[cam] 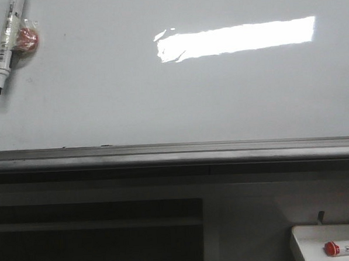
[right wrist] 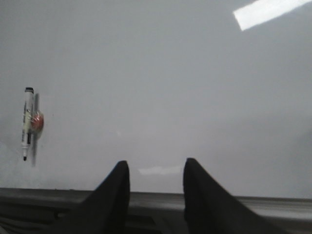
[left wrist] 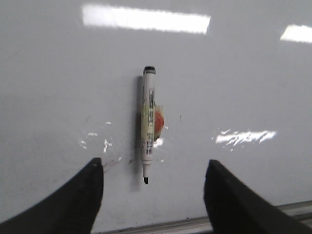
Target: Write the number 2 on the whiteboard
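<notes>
The whiteboard (cam: 172, 89) fills the front view, glossy white-grey with a bright glare and a grey rail (cam: 176, 154) along its near edge. No number 2 shows on it. An uncapped black marker (cam: 6, 40) sticks to the board at the top left, tip down, with an orange-red clip (cam: 27, 37) beside it. In the left wrist view the marker (left wrist: 147, 124) hangs between and beyond my open left gripper (left wrist: 152, 168), untouched. My right gripper (right wrist: 156, 168) is open and empty near the rail; its view shows the marker (right wrist: 27, 122) far off to one side.
A small white tray (cam: 329, 236) with a red-capped marker (cam: 344, 248) sits below the board at the lower right. Dark shelving lies under the rail. Small specks and smudges (left wrist: 97, 141) mark the board near the marker.
</notes>
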You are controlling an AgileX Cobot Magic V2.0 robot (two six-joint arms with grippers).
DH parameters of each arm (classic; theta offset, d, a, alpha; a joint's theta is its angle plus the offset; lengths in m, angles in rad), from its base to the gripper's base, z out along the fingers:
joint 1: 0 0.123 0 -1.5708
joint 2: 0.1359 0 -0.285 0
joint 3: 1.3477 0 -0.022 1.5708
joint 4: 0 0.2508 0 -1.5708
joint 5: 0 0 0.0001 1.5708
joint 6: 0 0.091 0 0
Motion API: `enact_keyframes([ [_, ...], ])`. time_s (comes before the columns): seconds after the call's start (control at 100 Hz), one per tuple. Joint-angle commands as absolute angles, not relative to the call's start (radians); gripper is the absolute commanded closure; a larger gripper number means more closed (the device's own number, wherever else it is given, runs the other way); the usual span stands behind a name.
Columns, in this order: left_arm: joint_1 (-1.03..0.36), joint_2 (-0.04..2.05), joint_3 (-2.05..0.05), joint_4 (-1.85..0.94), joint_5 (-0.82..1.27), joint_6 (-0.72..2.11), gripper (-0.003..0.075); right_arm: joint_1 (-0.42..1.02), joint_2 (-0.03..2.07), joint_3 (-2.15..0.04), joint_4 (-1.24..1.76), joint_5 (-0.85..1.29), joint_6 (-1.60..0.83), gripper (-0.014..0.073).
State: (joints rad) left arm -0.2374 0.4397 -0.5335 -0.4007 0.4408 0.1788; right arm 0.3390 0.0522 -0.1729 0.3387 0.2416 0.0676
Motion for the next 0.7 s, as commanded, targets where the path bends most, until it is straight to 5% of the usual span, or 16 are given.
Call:
enact_keyframes([
  [0.0, -0.243, 0.582, -0.612, -0.414, 0.412, 0.183, 0.0252, 0.331, 0.096, -0.21, 0.338, 0.196, 0.05, 0.0323],
  [0.16, -0.284, 0.796, -0.68, -0.414, 0.396, 0.233, 0.0316, 0.331, 0.102, -0.21, 0.338, 0.205, 0.048, 0.0323],
  [0.57, -0.387, 1.139, -0.801, -0.416, 0.275, 0.235, 0.0328, 0.331, 0.102, -0.21, 0.336, 0.21, 0.045, 0.0323],
  [0.69, -0.387, 1.177, -0.801, -0.416, 0.246, 0.235, 0.0393, 0.331, 0.102, -0.21, 0.336, 0.21, 0.045, 0.0323],
])
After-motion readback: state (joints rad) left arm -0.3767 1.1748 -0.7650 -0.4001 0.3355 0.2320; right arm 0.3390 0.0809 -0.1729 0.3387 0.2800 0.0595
